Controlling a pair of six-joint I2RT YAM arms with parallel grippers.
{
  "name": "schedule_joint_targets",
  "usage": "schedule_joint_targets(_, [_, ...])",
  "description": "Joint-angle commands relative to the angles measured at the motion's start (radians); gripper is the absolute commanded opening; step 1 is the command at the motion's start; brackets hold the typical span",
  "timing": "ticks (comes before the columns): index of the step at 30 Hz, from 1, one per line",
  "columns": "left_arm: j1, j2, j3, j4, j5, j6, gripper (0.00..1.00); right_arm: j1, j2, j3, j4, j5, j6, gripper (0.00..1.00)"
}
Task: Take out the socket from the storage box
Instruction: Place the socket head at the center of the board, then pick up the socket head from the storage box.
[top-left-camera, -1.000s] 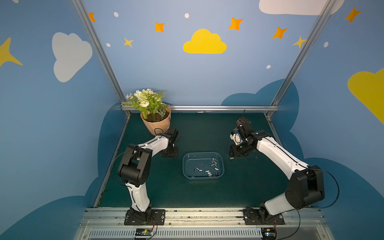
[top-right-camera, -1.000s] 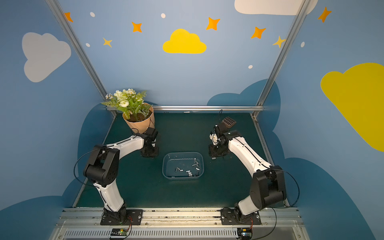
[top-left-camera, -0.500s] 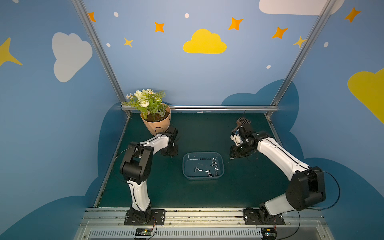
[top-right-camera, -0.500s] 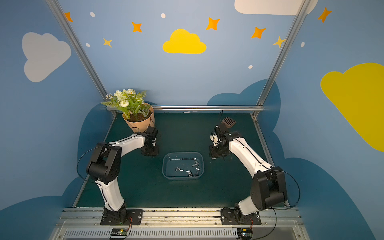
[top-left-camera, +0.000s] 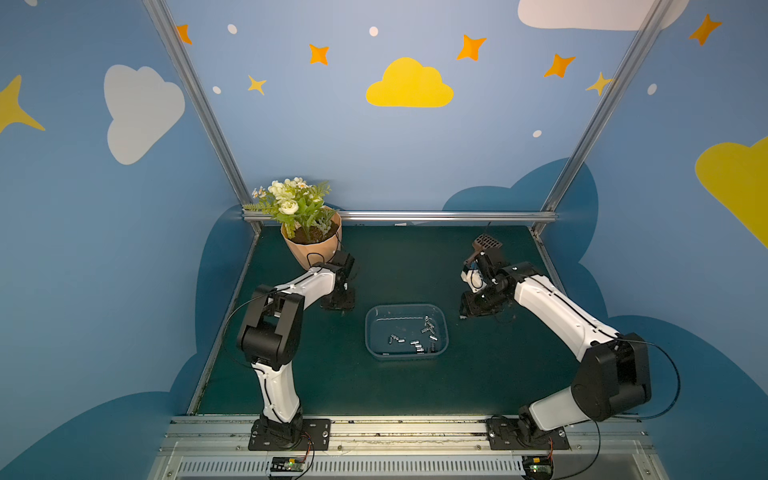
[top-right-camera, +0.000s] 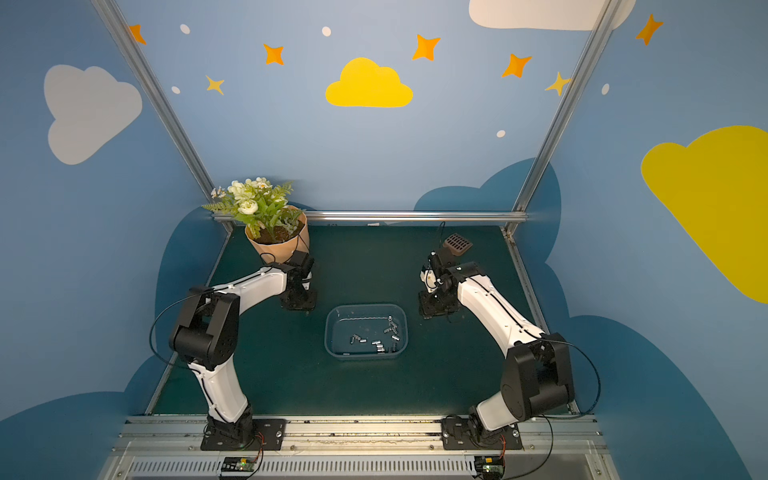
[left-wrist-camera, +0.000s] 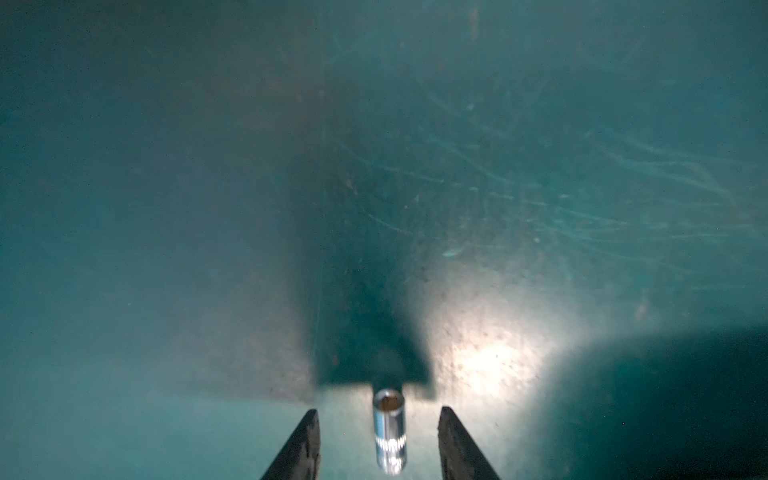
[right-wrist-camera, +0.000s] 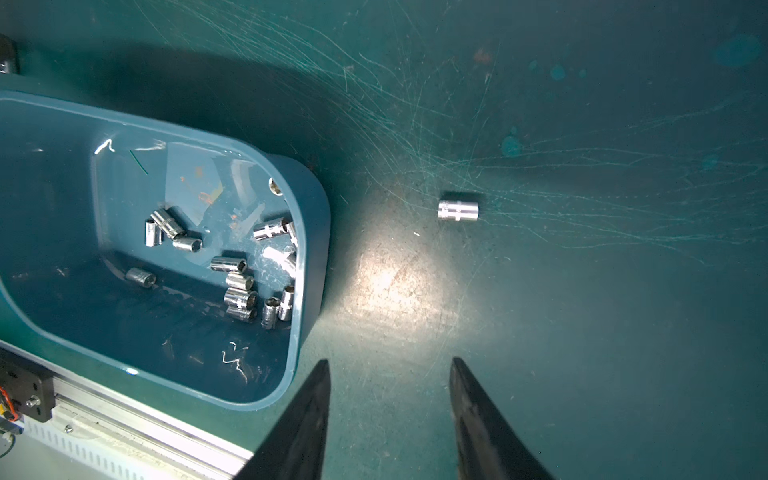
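On the green mat (top-left-camera: 407, 257), left of the storage box (top-left-camera: 380, 326) and just in front of the flowerpot (top-left-camera: 309, 251), the left gripper (top-left-camera: 337, 301) is pointed straight down. The left arm (top-left-camera: 307, 284) is raised from the front rail (top-left-camera: 407, 426) and folded sharply at its black elbow. Its white forearm is stretched back toward the pot, with the wrist bent down. In the left wrist view its fingers (left-wrist-camera: 305, 451) are seen spread apart. A long chromed socket (left-wrist-camera: 389, 432) is seen between them with a gap on either side, so nothing is gripped. That socket is thus placed outside the box, off its left side.

The right arm (top-left-camera: 557, 307) is raised from the same rail, with its elbow carried high at the right edge and the forearm run back and inward. The right gripper (top-left-camera: 478, 307) is held low over the mat, just beside the box's far right corner. Its fingers (right-wrist-camera: 473, 415) are parted, with only bare mat between them. A short socket (right-wrist-camera: 458, 210) is laid on its side beyond the fingertips, near the box wall but apart from it. More sockets (right-wrist-camera: 239, 286) are scattered inside the box, mostly toward the end nearest this gripper.
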Motion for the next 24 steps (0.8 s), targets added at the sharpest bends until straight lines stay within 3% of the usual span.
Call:
schedule_joint_targets(1, [0.005,-0.096,0.029,-0.026,0.038,0.012,0.49,0.017,-0.024,0.035,-0.045,0.023,-0.018,0.48])
schedule_joint_targets(10, [0.005,-0.312,-0.010,-0.029,0.058,-0.001,0.52,0.131,0.004,0.110,-0.059,0.057,-0.026,0.47])
schedule_joint_targets(24, [0.005,-0.410,-0.172,0.009,0.055,-0.056,0.53,0.317,0.202,0.231,-0.039,0.134,0.037,0.36])
